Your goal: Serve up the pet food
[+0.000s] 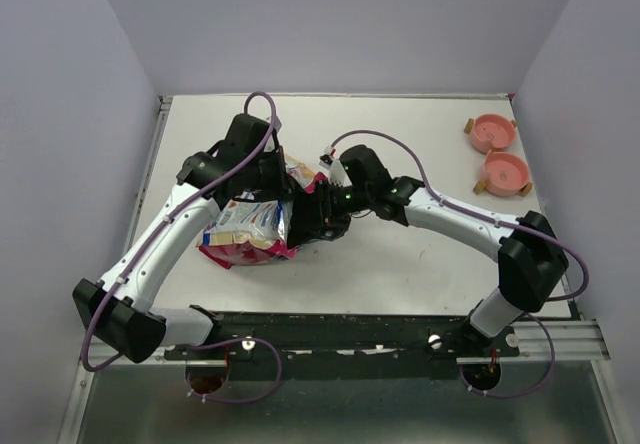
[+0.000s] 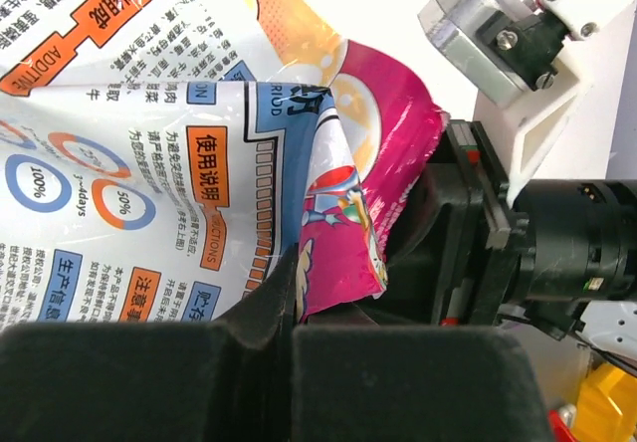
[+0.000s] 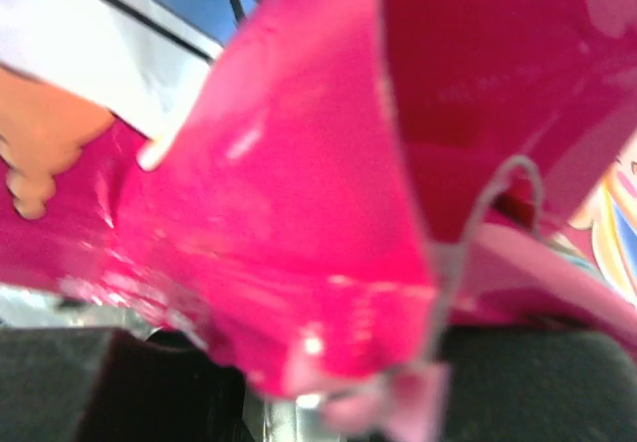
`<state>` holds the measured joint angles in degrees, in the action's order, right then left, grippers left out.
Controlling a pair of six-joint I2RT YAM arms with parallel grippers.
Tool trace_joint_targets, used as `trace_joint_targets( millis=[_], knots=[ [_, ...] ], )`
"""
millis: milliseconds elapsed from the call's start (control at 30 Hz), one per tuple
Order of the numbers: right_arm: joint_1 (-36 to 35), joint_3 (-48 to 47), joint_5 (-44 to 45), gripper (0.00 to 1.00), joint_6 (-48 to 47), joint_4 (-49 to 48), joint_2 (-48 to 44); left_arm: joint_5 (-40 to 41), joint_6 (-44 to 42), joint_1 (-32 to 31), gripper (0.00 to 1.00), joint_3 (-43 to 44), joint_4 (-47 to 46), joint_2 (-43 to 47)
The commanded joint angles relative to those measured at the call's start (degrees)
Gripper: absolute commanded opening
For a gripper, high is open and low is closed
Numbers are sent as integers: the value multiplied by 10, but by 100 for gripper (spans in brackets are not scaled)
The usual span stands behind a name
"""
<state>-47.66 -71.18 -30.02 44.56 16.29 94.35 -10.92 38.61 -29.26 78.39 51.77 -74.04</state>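
The glossy pink-and-blue printed bag point(image 1: 250, 226) lies on its side on the left part of the table, mouth toward the right. My left gripper point(image 1: 287, 185) is shut on the bag's upper mouth edge point(image 2: 338, 253), and the pink film is pinched between its black pads point(image 2: 291, 298). My right gripper point(image 1: 318, 219) sits at the bag's mouth, with pink film point(image 3: 299, 213) filling its view. A clear glinting piece, the scoop point(image 3: 289, 417), shows between its dark fingers point(image 3: 100, 387). The pet food is hidden.
Two salmon-pink bowls point(image 1: 492, 132) point(image 1: 503, 172) stand at the far right of the white table point(image 1: 400, 264). Grey walls close in the left, back and right sides. The right arm's wrist point(image 2: 557, 243) is close beside the left gripper.
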Motion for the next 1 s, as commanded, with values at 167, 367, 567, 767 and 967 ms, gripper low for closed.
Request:
trace_joint_targets(
  millis=[167,367,567,767,967],
  knots=[
    [30,76,-36,0,-28,19,-149,67,-27,-5,0,69,14,40],
    [31,25,3,0,-38,103,-170,42,-28,-4,0,77,5,21],
    [35,-29,-11,0,-76,202,-111,36,-34,-3,0,79,-1,13],
    [80,-18,-24,0,-51,183,-122,39,-39,-2,0,81,-5,9],
    [92,40,-84,0,0,83,-164,34,-44,0,0,97,2,0]
  ],
)
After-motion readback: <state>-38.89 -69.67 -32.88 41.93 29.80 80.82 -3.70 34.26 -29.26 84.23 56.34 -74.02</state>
